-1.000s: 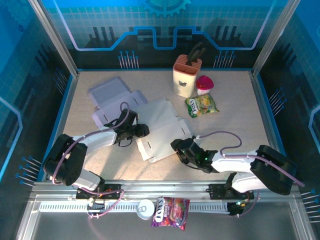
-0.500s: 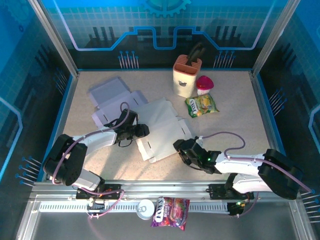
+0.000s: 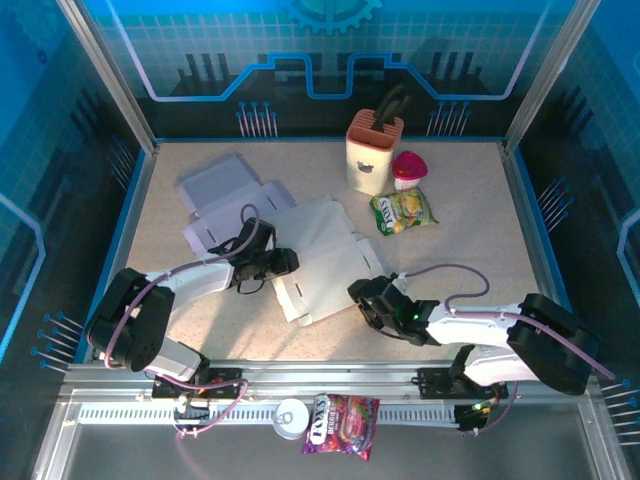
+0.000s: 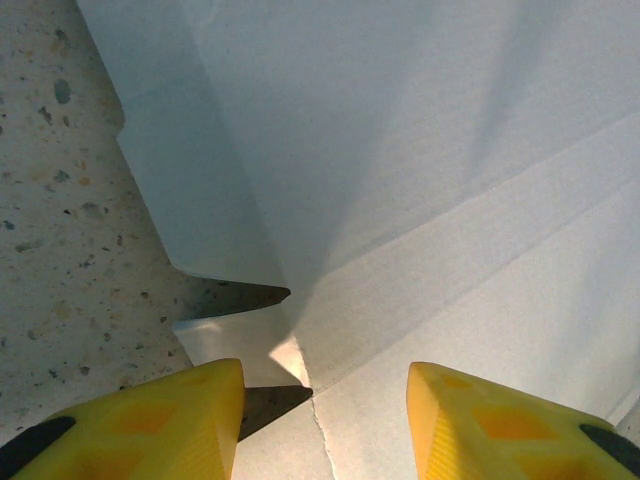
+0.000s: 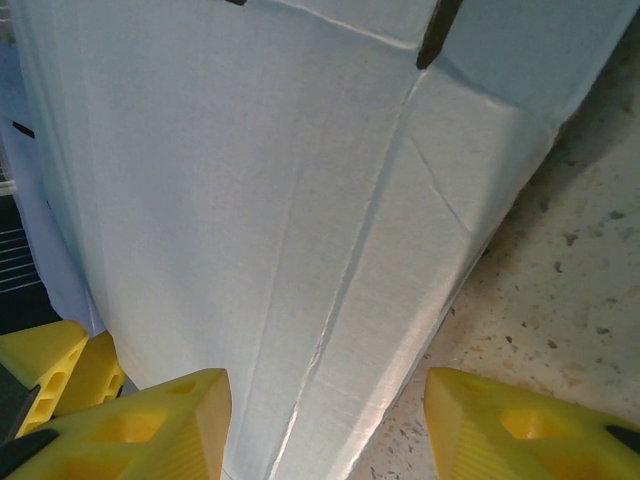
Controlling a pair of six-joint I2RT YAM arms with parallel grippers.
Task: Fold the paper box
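Cardboard, a flat white unfolded paper box (image 3: 325, 245), lies mid-frame on the speckled beige table (image 3: 460, 260) in the top view. The left tool (image 3: 288, 262) sits at its left edge and the right tool (image 3: 362, 298) at its lower right corner, probably flanking it to work opposite flaps.

Left wrist view: yellow fingers (image 4: 150, 420) stand apart over a crease beside a flap notch, gripping nothing.

Right wrist view: fingers (image 5: 140, 425) are likewise spread, straddling a score line near the sheet's edge.
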